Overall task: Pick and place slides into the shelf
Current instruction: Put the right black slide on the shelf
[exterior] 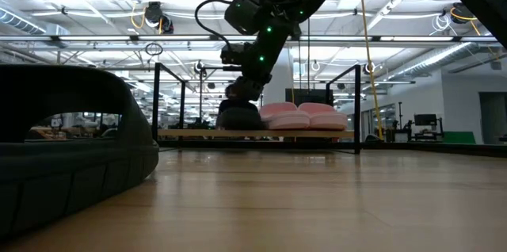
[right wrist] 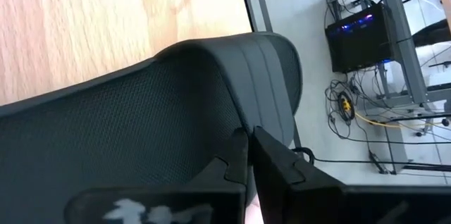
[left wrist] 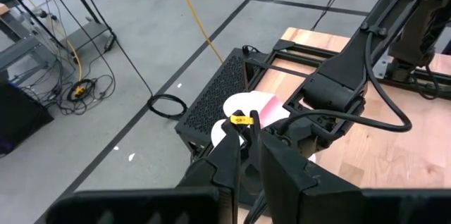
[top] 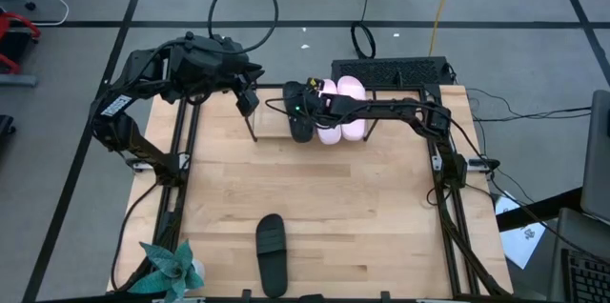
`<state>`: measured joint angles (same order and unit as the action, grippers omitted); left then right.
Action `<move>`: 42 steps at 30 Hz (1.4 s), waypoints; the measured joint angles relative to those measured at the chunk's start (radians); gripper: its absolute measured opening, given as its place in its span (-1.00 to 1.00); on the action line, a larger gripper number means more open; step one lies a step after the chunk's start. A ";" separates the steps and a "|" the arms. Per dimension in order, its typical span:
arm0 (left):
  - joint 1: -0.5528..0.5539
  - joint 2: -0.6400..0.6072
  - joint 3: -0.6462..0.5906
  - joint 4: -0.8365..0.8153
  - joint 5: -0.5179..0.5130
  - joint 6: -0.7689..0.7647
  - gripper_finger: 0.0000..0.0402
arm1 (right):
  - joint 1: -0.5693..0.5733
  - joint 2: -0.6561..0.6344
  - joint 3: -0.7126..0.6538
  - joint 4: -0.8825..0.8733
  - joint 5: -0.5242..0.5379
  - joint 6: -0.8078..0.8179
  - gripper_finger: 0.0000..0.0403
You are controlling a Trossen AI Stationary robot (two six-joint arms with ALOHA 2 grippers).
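Black slide (top: 299, 120) resting on the shelf (top: 255, 137) at the far edge of the table (top: 362, 198), just beside the two pink slides (top: 340, 112) already lined up there, all three side by side in the low view; right gripper (top: 305, 103) directly over its strap, fingers (right wrist: 243, 160) drawn close together and pressed against the dark ribbed strap filling the right wrist view, apparently pinching the strap's edge, so read as closed on this slide; strap beneath and around the fingertips, heel pointing toward the table's middle; judged to be the placing step, nearly finished; best done by setting the sole flat on the wooden base, square to the pink pair and touching neither rod nor neighbour, then parting the fingers only once the weight is borne, then lifting straight up so the strap does not drag; risk of nudging the nearest pink slide if the wrist swings sideways; second black slide (top: 272, 253) lying alone near the table's front edge, well apart, next in line; left gripper (top: 247, 101) waiting near the shelf's left end, fingers nearly touching, holding nothing.
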<state>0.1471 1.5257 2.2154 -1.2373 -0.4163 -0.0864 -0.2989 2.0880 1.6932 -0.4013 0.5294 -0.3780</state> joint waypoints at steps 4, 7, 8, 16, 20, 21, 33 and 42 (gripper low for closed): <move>0.000 0.000 0.000 0.000 0.000 0.000 -0.75 | 0.000 0.000 0.000 -0.023 0.037 0.000 -1.00; 0.000 0.000 0.000 0.006 0.000 0.000 -0.75 | 0.001 0.000 0.000 -0.031 0.048 0.000 -1.00; 0.000 0.000 0.000 0.010 0.000 0.001 -0.75 | 0.001 0.000 0.000 -0.030 0.050 0.000 -1.00; 0.000 0.000 0.000 0.015 0.000 0.005 -0.75 | 0.008 0.000 0.000 -0.041 0.074 -0.004 -1.00; 0.000 0.000 0.000 0.014 0.000 0.002 -0.75 | 0.007 0.000 0.001 -0.065 0.078 -0.004 -1.00; 0.000 0.000 0.000 0.014 0.000 0.002 -0.75 | 0.006 -0.001 0.001 -0.071 0.079 -0.004 -1.00; 0.000 0.000 0.000 0.012 0.000 0.015 -0.75 | 0.004 -0.001 0.000 -0.103 0.102 -0.003 -1.00; 0.000 0.000 0.000 0.011 0.000 0.023 -0.75 | 0.005 -0.001 0.000 -0.089 0.097 -0.007 -0.97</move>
<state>0.1471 1.5257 2.2154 -1.2266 -0.4164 -0.0639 -0.2939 2.0872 1.6928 -0.4907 0.6263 -0.3855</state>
